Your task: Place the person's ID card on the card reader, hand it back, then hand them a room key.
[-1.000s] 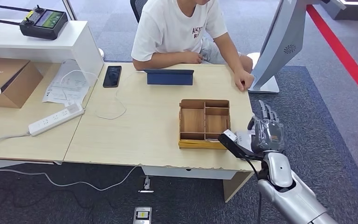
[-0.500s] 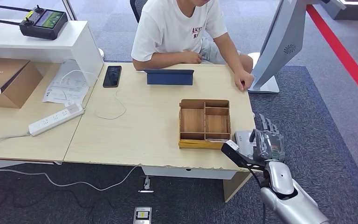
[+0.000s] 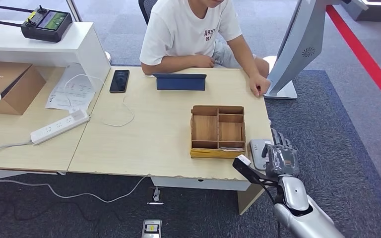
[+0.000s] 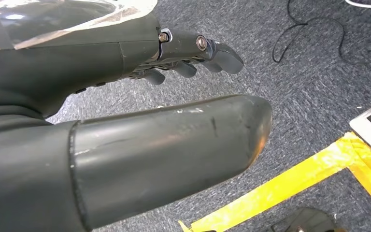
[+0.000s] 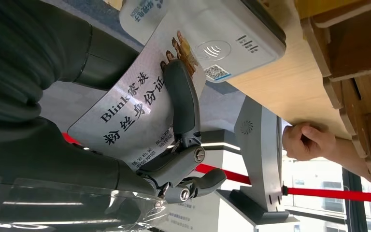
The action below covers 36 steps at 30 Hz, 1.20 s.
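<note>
Now | right hand (image 5: 174, 111) pinching ID card (image 5: 140, 111) just beside card reader (image 5: 222, 34), near-right | scan, hand-back, room key pending | left hand (image 4: 193, 53) spread, holding nothing

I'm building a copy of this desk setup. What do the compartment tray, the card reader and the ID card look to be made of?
Compartment tray: unfinished-looking wood, judging by visible grain and notched joints. Card reader: smooth matte white plastic, apparently, with printed symbols. ID card, held in the right hand: probably glossy printed plastic or laminate.

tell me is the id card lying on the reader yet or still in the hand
In the hand: the right hand grips the ID card, one end overlapping the card reader; contact cannot be told.
</note>
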Available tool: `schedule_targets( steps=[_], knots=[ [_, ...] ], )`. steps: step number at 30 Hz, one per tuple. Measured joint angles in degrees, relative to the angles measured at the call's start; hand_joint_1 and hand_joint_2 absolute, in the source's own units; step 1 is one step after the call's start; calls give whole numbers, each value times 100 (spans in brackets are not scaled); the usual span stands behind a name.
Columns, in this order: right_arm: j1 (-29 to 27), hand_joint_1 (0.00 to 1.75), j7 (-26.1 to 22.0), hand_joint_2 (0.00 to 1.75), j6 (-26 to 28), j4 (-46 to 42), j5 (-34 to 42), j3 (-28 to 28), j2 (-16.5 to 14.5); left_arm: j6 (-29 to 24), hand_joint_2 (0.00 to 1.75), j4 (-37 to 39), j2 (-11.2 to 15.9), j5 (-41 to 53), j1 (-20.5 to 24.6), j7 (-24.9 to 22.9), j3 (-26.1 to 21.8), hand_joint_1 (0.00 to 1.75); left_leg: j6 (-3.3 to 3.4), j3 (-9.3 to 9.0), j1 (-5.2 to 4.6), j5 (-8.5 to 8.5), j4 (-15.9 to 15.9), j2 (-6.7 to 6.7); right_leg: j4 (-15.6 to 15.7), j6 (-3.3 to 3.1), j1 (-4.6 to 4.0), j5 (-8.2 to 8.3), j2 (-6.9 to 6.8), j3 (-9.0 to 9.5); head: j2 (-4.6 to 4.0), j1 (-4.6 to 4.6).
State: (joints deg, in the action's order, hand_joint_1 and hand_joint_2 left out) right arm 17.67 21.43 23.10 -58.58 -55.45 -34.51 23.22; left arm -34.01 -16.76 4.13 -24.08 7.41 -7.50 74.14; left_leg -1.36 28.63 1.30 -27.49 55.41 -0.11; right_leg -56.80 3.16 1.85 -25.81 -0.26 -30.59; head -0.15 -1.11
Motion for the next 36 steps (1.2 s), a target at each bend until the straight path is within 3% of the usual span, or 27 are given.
schedule_targets(
  steps=[36],
  knots=[
    [-99,175,-341,175,-67,606,139,48,-327,-4,0,2,-12,-17,-18,47,2,0,0,-2,0,0,0,1,0,0,0,0,1,4,0,0]
  ],
)
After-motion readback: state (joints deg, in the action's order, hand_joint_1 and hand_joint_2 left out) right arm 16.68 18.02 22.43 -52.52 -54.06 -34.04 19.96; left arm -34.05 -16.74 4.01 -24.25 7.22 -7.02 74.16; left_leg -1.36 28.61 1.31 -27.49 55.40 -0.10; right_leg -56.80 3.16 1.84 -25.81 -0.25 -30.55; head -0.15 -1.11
